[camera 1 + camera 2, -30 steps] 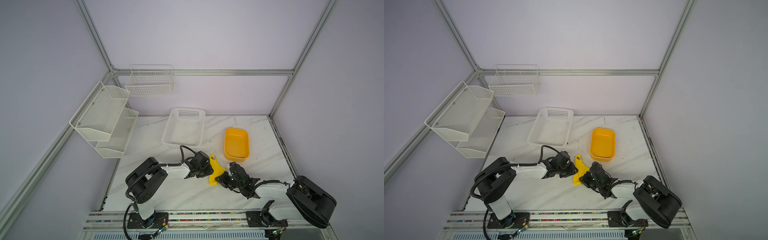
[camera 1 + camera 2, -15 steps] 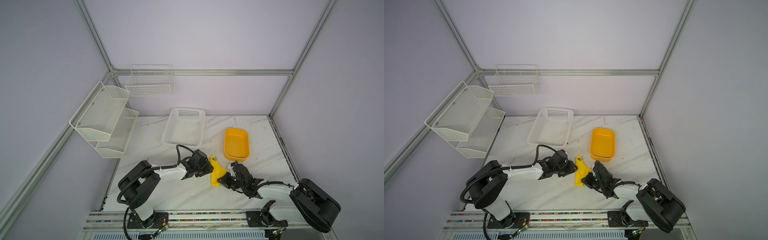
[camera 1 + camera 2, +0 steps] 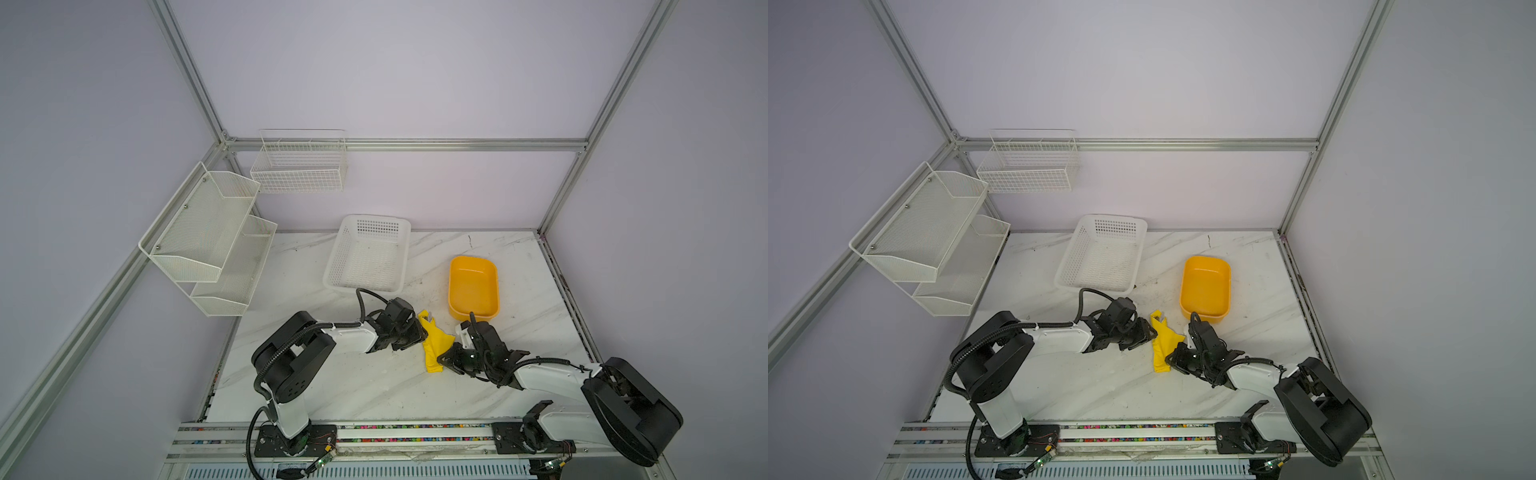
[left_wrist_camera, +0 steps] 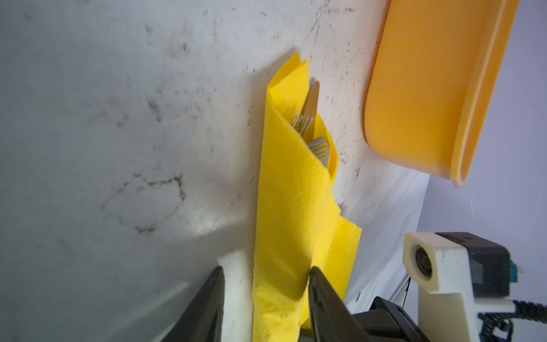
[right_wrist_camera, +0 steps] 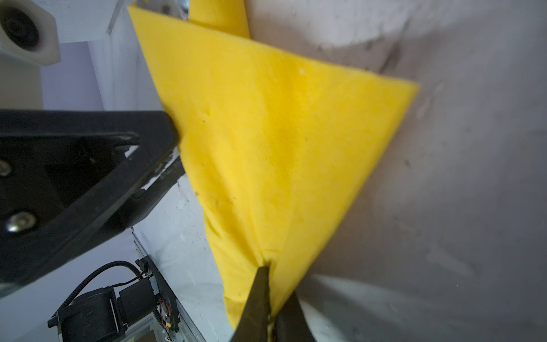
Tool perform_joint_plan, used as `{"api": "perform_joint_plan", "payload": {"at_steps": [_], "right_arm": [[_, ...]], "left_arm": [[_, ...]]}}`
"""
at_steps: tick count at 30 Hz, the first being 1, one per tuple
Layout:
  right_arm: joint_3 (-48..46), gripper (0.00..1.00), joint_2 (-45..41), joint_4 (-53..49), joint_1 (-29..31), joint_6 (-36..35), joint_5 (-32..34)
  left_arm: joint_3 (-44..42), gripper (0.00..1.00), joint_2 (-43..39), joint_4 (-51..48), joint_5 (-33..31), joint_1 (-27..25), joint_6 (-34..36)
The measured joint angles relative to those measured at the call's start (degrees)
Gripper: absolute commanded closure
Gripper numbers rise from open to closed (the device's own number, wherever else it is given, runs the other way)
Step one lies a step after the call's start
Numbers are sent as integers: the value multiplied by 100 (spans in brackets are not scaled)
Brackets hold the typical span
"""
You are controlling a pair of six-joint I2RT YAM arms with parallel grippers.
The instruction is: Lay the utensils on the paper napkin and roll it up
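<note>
Low in the middle of both top views, on the marble table [image 3: 374, 390], the right gripper [image 5: 270, 282] is seen clenched on the lower end of the napkin [image 5: 281, 118], and a loose triangular flap is pulled taut from this pinch. Just beyond it, the left gripper [image 4: 266, 269] is placed with its jaws parted on both sides of the rolled part. One finger [image 4: 322, 296] is pressed against the paper and the other is apart from it, so nothing is clamped there. The utensils [image 4: 310, 118] are wrapped inside the roll, and only their silver tips are shown at its far, open end. The paper is judged thin, soft and easy to tear, while the metal inside is stiff, smooth and heavier, so it could slide out. The flap is best taken at its edge and the roll pressed at its middle. Higher in the frame the orange tub [image 3: 473, 286] and the white basket [image 3: 365, 257] are found.
</note>
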Motion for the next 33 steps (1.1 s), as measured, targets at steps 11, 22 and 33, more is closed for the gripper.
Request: {"api": "perform_joint_plan", "payload": {"at_steps": [11, 22, 33], "right_arm": [[7, 90, 4, -42, -55, -133, -55], [116, 89, 4, -284, -96, -367, -94], [138, 89, -13, -354, -105, -374, -90]], "left_arm": [[415, 75, 326, -293, -61, 50, 149], [654, 43, 302, -599, -20, 94, 476], [15, 57, -874, -798, -37, -136, 328]]}}
